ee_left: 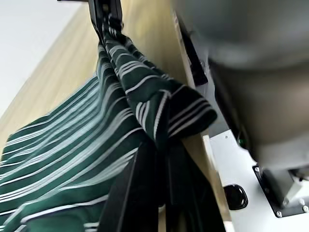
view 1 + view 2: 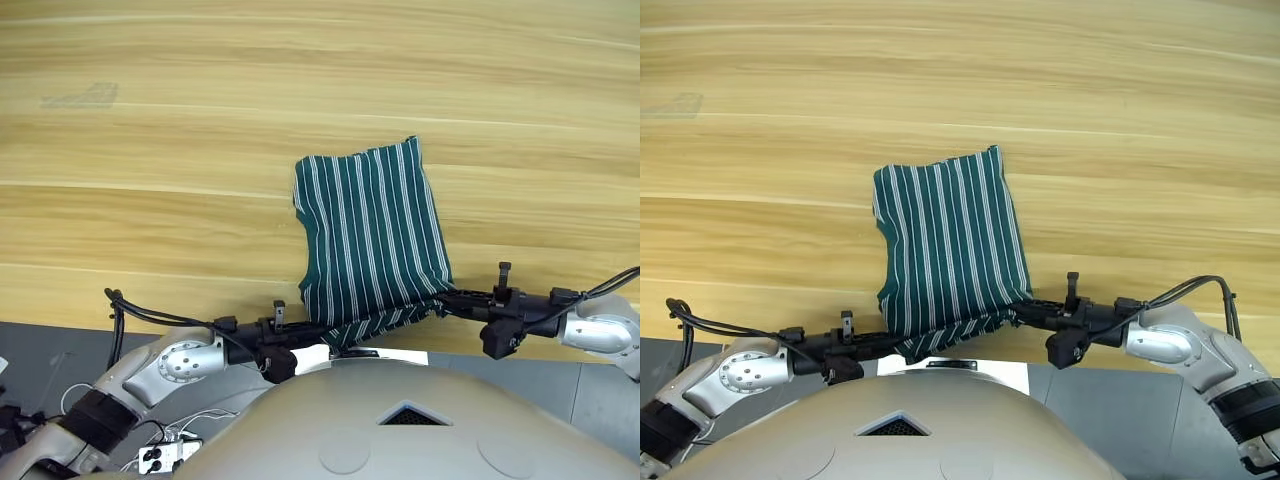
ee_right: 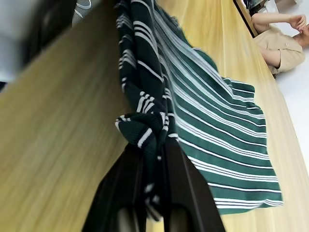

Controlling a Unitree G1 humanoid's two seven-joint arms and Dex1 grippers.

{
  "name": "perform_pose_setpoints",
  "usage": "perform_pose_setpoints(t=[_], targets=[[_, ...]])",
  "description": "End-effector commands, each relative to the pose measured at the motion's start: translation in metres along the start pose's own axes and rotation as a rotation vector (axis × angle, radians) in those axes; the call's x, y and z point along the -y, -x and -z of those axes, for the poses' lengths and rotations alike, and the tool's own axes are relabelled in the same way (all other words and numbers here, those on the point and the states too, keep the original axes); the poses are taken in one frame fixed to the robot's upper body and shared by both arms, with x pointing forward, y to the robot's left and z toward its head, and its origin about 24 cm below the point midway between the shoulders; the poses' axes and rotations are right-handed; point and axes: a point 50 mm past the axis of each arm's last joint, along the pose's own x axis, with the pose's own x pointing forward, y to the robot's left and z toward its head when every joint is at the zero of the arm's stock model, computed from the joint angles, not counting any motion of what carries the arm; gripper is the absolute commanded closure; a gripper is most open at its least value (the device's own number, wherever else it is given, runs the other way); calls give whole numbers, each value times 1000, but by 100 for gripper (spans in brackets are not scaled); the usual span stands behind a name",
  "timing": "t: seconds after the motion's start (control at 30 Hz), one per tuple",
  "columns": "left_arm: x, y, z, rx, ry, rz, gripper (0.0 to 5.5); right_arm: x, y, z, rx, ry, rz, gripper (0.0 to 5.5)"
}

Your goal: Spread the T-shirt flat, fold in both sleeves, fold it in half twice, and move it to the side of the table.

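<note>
The T-shirt (image 2: pixel 370 230), dark green with thin white stripes, lies as a rough folded rectangle on the wooden table (image 2: pixel 150 180). Its near end is lifted off the table's front edge, stretched between both grippers. My left gripper (image 2: pixel 300 335) is shut on the near left corner, and its own view shows the cloth (image 1: pixel 145 101) bunched between the black fingers (image 1: pixel 128 193). My right gripper (image 2: pixel 446 296) is shut on the near right corner, where a knot of fabric (image 3: pixel 145 130) sits pinched between its fingers (image 3: pixel 186 193). The far end rests flat on the wood.
The table stretches wide and bare to the left, right and beyond the shirt. Its front edge (image 2: pixel 60 318) runs just ahead of both wrists, with grey floor (image 2: pixel 40 350) below. Loose cables (image 2: pixel 130 310) trail from the left arm.
</note>
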Motion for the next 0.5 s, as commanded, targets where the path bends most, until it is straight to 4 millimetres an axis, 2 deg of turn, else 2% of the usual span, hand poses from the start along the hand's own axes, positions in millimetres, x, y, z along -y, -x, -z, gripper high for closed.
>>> perform_pose_setpoints(t=[0.03,0.13,0.33,0.5], targets=[[-29,-2,10,-22,50,-167,549,16,-3,-2,-11,-23,76,530],[-53,-7,19,12,164,-332,549,29,-18,8,3,-57,183,530],[-86,-11,44,50,384,-564,549,65,-42,36,-30,-130,404,530],[-99,-17,63,70,545,-674,549,101,-63,55,-30,-257,618,530]])
